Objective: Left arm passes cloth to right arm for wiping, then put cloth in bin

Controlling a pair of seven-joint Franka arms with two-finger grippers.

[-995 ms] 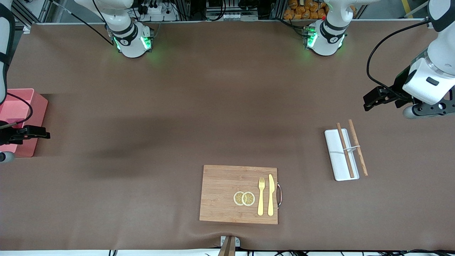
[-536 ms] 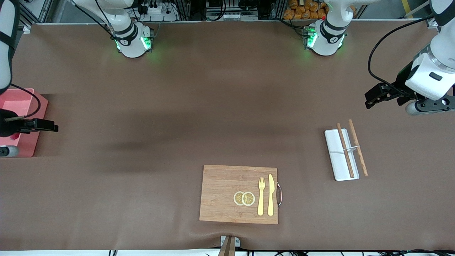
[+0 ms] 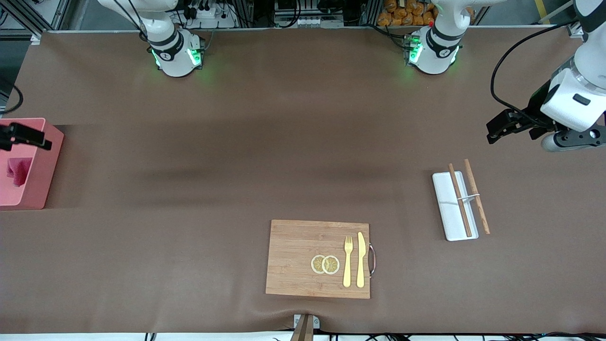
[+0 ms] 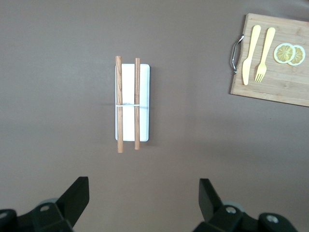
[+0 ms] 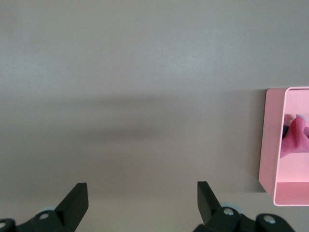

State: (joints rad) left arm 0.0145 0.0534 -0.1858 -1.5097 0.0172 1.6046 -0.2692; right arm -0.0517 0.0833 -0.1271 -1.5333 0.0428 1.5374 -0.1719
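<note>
The crimson-pink cloth (image 3: 18,170) lies bunched inside the salmon-pink bin (image 3: 41,166) at the right arm's end of the table. The right wrist view shows the cloth (image 5: 293,139) against the bin's inner wall (image 5: 271,145). My right gripper (image 3: 40,139) hangs over the bin's rim, open and holding nothing; in its own view the right gripper (image 5: 142,193) looks down on bare table beside the bin. My left gripper (image 3: 494,131) hangs open over bare table at the left arm's end, and from the wrist the left gripper (image 4: 144,193) has nothing between its fingers.
A white tray (image 3: 447,208) with two wooden chopsticks (image 3: 476,196) across it lies toward the left arm's end. A wooden cutting board (image 3: 293,258) near the front edge carries lemon slices (image 3: 325,264), a yellow fork (image 3: 348,261) and a knife (image 3: 360,259).
The right gripper has moved across the bin away from the front camera and its arm has left the view, uncovering the cloth inside. The left gripper rose slightly, then held.
</note>
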